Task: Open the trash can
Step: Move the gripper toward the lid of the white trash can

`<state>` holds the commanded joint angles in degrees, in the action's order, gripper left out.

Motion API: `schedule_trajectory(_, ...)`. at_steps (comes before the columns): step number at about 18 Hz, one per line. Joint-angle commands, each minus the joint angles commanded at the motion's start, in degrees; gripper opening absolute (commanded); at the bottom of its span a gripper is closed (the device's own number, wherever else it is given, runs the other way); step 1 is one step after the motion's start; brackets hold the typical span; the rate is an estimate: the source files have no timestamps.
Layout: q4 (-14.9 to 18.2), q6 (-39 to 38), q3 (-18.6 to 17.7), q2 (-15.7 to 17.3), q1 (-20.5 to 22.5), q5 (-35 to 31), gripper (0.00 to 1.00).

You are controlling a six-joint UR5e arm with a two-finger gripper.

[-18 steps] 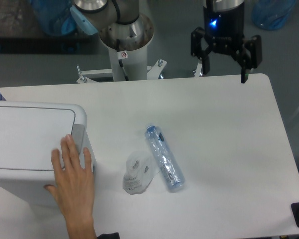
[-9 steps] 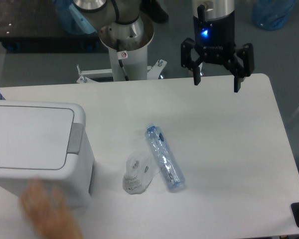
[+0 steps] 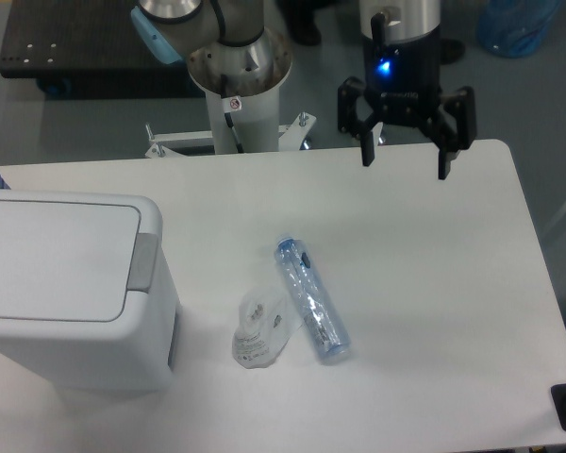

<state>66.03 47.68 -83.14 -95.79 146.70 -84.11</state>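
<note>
Trash can (image 3: 71, 288) first: it is a large white bin that sits at the left end of the bench (image 3: 424, 283), near the front edge, and its flat lid (image 3: 57, 257) lies fully down, flush with the rim all round. The grey push tab (image 3: 143, 261) on the lid's right side shows no sign of being pressed. So the bin is shut, and by the look of it none of the opening work is done.

The claw (image 3: 403, 163) hangs over the far edge of the bench, right of centre, well apart from the bin. Its two fingers are spread wide with nothing between them, and a blue light glows on the body above them. It touches nothing.

Between claw and bin, a clear plastic bottle (image 3: 310, 299) lies on its side near the middle of the bench, and a crumpled clear wrapper (image 3: 259, 328) rests just beside it on the left. Neither blocks the tab, though both lie near a straight path across.

What is left, as I judge it, is the whole task: carry the claw across to the left, bring it down over the grey tab, press, and let the lid rise. The tab is small against the lid, so placing the press well would matter most.
</note>
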Motion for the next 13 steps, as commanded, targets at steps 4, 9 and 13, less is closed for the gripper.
schedule_trajectory(4, -3.89, -12.85, -0.09, -1.68, -3.78, 0.00, 1.00)
schedule_trajectory(9, -3.89, -24.64, -0.26, -2.64, -7.82, 0.09, 1.00)
schedule_trajectory(13, -3.89, -29.73, -0.09, -2.65, -10.29, 2.54, 1.00)
